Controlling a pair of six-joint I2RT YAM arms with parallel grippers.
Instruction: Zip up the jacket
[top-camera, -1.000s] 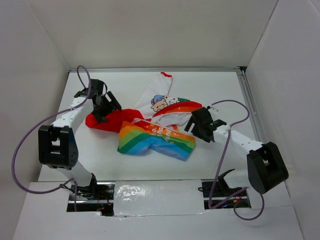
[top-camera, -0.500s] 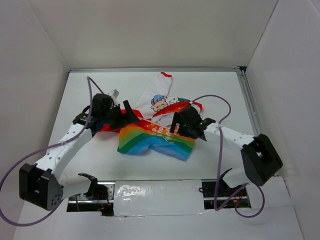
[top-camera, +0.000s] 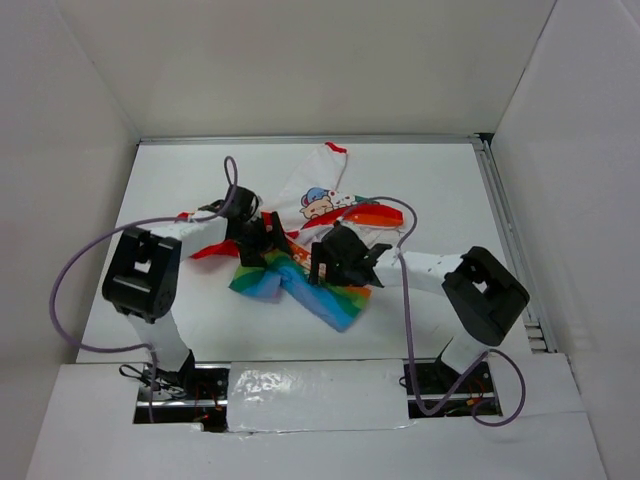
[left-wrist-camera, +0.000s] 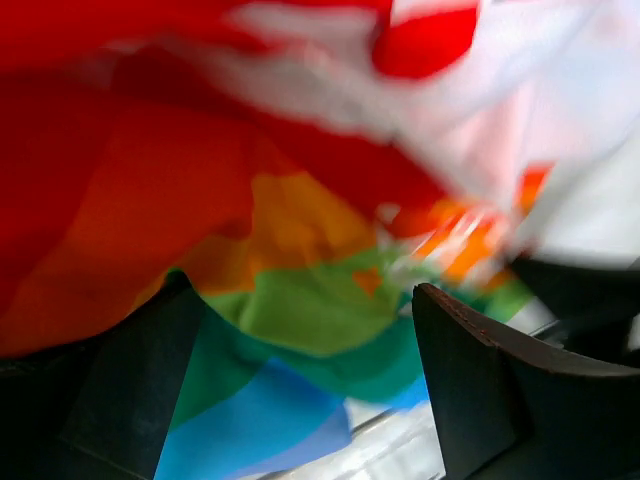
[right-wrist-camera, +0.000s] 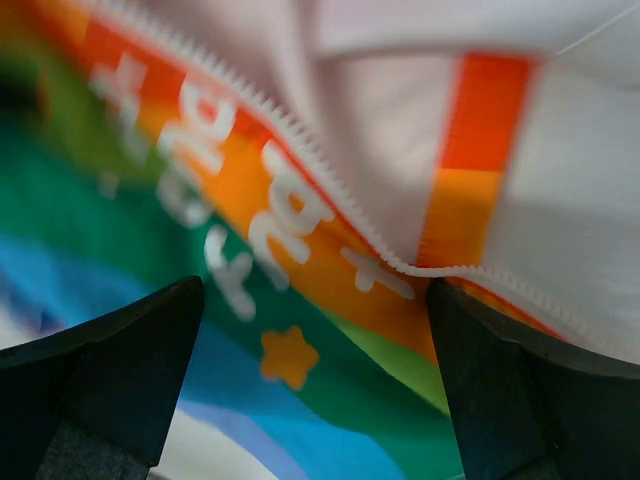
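The jacket (top-camera: 325, 205) lies crumpled in the middle of the white table, with its bear print up and a rainbow panel (top-camera: 300, 290) bunched toward the front. My left gripper (top-camera: 262, 240) is open, low over the red and rainbow cloth (left-wrist-camera: 300, 310). My right gripper (top-camera: 335, 262) is open over the rainbow panel (right-wrist-camera: 300, 380), right by the white zipper teeth (right-wrist-camera: 330, 190). Neither gripper holds cloth. The zipper's slider is not in view.
White walls enclose the table (top-camera: 200, 320) on three sides. A metal rail (top-camera: 505, 230) runs along the right edge. Purple cables loop from both arms above the surface.
Both arms have swung inward onto the jacket. The rainbow panel has been pushed and bunched toward the front. The red hood is now mostly covered by the left arm.
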